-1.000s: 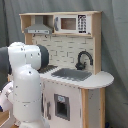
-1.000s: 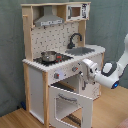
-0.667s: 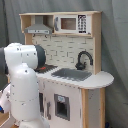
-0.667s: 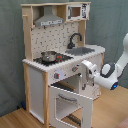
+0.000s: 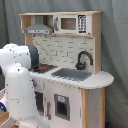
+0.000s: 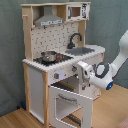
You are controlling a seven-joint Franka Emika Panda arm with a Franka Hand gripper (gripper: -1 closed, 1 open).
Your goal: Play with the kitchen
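The smooth, glossy white robot arm (image 5: 17,87) is built of rounded, bulbous plastic segments. A dark grey round cap (image 5: 33,55) closes one joint. In the second exterior view a small blue light (image 6: 109,85) glows on the wrist housing, beside a black ring (image 6: 102,70).

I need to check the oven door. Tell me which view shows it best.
The second exterior view: the oven door hangs open toward the camera, its window visible, with the gripper just above it. In the first exterior view the arm hides that part of the kitchen.
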